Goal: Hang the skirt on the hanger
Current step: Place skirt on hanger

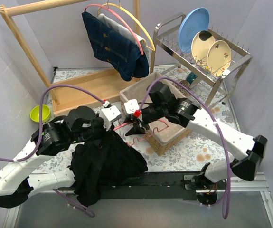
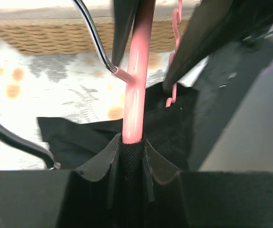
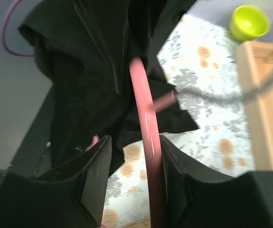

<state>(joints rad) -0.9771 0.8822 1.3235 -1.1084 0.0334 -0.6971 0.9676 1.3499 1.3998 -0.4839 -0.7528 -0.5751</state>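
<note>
The black skirt [image 1: 105,161] hangs above the table between the arms. A pink hanger [image 1: 126,126] pokes out of its top edge. My left gripper [image 1: 113,118] is shut on the skirt's waistband [image 2: 131,175], with the pink hanger bar [image 2: 135,95] running into the fabric between the jaws [image 2: 132,142]. My right gripper [image 1: 137,124] is open around the same hanger. In the right wrist view the pink bar [image 3: 148,137] rests against the right finger [image 3: 174,166], with a wide gap to the other finger [image 3: 96,171]. The skirt [image 3: 89,71] hangs just beyond the right gripper [image 3: 134,147].
A wicker basket [image 1: 167,135] sits right behind the grippers. A wooden rack [image 1: 79,92] at the back holds a denim jacket [image 1: 115,45] on hangers. A dish rack [image 1: 207,61] with plates stands back right. A green bowl [image 1: 40,113] is at the left.
</note>
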